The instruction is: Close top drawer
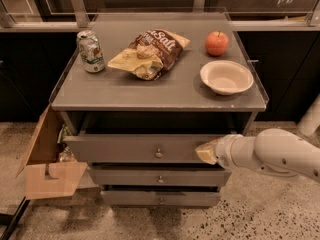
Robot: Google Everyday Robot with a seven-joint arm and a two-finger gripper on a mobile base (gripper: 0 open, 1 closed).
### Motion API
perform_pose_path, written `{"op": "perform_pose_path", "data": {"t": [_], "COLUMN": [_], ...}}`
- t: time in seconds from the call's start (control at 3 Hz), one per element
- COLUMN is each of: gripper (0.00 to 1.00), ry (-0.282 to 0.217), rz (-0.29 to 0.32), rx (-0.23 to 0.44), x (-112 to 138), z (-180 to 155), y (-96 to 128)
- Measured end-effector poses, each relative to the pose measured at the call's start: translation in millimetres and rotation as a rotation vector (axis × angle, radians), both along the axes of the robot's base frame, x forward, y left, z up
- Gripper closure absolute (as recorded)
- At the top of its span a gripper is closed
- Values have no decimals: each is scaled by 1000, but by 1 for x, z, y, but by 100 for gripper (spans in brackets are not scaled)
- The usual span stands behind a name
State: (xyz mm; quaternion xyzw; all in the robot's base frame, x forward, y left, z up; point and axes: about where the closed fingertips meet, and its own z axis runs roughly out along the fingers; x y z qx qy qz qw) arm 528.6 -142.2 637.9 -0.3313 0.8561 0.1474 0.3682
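Note:
The top drawer is a wide grey front with a small round metal knob at its centre. It stands pulled out a little from the grey cabinet, with a dark gap above it. My gripper comes in from the right on a white arm. Its tan tip rests against the right part of the drawer front, to the right of the knob. Two shorter grey drawer fronts sit below.
On the cabinet top stand a soda can, a chip bag, a red apple and a white bowl. An open cardboard box stands on the floor at the left. Dark cabinets run behind.

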Motion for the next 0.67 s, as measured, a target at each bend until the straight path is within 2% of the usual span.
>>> {"op": "perform_pose_path", "data": {"t": [0.67], "gripper": [42], "ry": [10], "rz": [2], "rx": [0], "x": [4], "z": [-6], "y": [-2]}}
